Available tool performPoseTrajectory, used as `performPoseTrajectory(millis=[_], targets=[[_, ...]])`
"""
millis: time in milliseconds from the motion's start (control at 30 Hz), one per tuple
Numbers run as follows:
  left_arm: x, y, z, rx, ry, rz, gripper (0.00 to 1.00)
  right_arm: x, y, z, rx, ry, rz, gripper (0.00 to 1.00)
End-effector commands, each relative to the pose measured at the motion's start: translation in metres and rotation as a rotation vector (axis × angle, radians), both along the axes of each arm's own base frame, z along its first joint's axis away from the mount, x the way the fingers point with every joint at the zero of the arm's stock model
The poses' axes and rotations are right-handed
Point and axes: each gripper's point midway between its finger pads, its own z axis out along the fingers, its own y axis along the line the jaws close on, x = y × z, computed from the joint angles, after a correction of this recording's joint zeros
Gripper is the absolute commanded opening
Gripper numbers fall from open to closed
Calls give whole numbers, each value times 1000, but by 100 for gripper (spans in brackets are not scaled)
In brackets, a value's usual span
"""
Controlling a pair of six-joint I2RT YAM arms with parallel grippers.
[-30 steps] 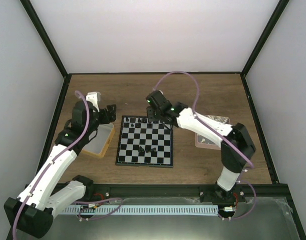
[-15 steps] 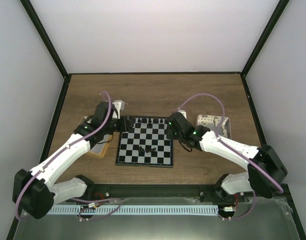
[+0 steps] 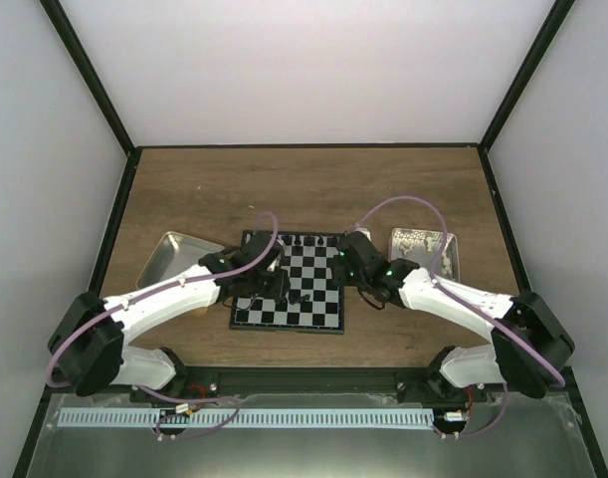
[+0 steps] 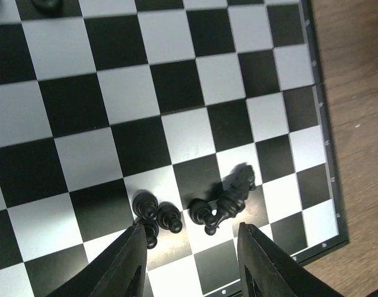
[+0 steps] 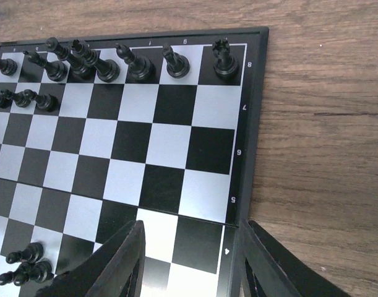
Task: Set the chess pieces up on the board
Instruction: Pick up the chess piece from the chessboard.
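**Two Arms Lean Low Over the Chess Board**

The brown wooden table has a grainy top. In its middle lies the flat, square, black-and-white checked board with a thin black edge. A shiny silver metal tray sits just beside the board on the left. A second pale tray sits near the board on the right. It has small bits in it, too tiny to make out.

The white-and-black left arm and right arm both reach in low over the board. From above, they hide some squares.

The left gripper hangs over the near half of the board. Its two black fingers are partly spread and pinch nothing. The right gripper hangs over the board's right edge. It is partly spread too and holds nothing.

The tiny, smooth black chess pieces are all on the board. A row of tall ones stands along the far edge. Three small ones stand in the next row. A little bunch of round-headed ones stands close together just past the left gripper's tips. A horse-shaped piece leans beside them, a bit blurry.
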Motion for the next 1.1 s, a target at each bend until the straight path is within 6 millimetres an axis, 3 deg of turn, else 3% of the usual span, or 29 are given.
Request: performPoseTrajectory(millis=[0, 433, 700, 1067], targets=[[-6, 4, -18, 67, 42, 19, 42, 2, -2, 9, 30, -31, -5, 43], [-1, 7, -40, 149, 65, 30, 32, -1, 1, 6, 37, -29, 22, 43], [13, 4, -37, 170, 20, 46, 25, -2, 2, 2, 36, -26, 34, 43], [14, 8, -41, 222, 31, 39, 21, -1, 1, 1, 31, -32, 31, 43]])
